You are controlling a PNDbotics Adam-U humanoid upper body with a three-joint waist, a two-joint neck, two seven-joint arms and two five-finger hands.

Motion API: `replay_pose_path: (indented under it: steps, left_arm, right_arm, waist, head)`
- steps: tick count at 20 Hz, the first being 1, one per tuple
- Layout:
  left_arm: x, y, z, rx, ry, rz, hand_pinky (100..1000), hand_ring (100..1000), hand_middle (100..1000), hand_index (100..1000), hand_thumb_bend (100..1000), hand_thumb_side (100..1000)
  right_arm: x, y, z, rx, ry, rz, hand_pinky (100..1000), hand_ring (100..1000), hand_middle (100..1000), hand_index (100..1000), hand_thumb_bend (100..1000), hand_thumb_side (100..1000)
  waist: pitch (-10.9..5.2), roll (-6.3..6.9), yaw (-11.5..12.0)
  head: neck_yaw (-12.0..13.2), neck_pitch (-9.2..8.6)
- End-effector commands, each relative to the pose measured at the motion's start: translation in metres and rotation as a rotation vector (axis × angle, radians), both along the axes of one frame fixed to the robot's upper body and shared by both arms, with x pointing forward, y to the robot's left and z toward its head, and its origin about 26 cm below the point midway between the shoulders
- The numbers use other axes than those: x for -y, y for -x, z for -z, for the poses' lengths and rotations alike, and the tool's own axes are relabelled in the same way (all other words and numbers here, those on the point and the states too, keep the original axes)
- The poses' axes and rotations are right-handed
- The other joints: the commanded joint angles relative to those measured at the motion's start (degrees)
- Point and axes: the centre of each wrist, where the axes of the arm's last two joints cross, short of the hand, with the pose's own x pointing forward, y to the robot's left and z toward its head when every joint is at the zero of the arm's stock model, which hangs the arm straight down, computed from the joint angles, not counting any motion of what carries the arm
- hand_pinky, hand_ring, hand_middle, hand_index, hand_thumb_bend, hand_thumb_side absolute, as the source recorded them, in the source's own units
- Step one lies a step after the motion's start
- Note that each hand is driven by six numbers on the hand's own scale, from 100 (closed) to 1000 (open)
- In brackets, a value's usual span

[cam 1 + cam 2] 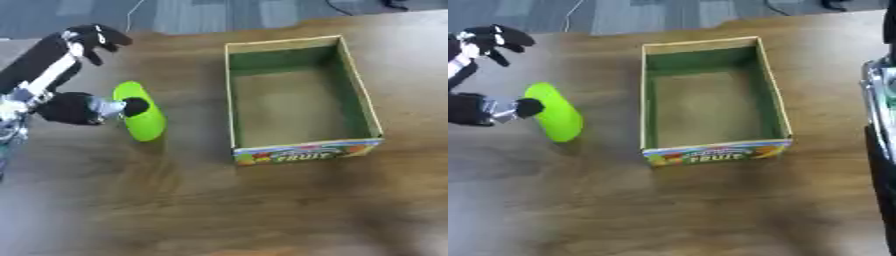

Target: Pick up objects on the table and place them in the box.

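A bright green oblong object (142, 114) stands upright on the wooden table, left of the box. The cardboard box (360, 95) has a green inside, a "FRUIT" label on its near wall, and nothing in it. My left hand (68, 107) comes in from the left and is spread wide. Its thumb tip (134, 106) is clear of the green object, while its fingers (89, 38) reach up and away, well above the object. Nothing is held. A silver and black part of my right arm (880, 100) shows at the right edge of the right eye view; its hand is out of sight.
The wooden table (219, 210) stretches bare in front of the box and the green object. Its far edge (175, 34) runs just behind the box, with grey floor and a thin cable beyond.
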Motion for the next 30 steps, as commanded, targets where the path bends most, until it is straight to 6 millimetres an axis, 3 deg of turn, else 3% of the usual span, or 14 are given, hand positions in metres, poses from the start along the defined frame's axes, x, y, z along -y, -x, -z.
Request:
replay_pose_path:
  steps: [1,7,16,30]
  left_arm:
    - [-0.002,0.002,-0.017,0.017,-0.122,-0.033,640,816,842,899,1000,772]
    - [0.001,-0.003,-0.023,0.030,-0.206,-0.086,670,840,857,913,1000,780]
    - [-0.003,-0.026,-0.019,-0.019,-0.248,-0.118,665,822,841,906,1000,766]
    - [-0.019,-0.062,0.013,-0.162,-0.183,-0.131,652,807,826,900,1000,732]
  right_arm:
    - [0.003,0.002,-0.006,0.019,0.021,0.010,100,527,594,660,100,914]
    - [0.003,0.002,-0.006,0.020,0.020,0.010,100,527,594,660,100,915]
    - [0.003,0.002,-0.006,0.022,0.019,0.010,100,526,593,660,100,916]
    - [0.001,0.002,-0.007,0.024,0.014,0.007,100,526,593,660,100,916]
  waist:
    - [-1.09,0.03,-0.17]
    - [-1.17,-0.06,-0.39]
    - [-1.20,-0.14,-1.05]
    - [-0.91,-0.11,-1.70]
  head:
    - [-0.76,-0.01]
    - [-0.75,-0.01]
    - [-0.55,-0.01]
    - [-0.12,-0.01]
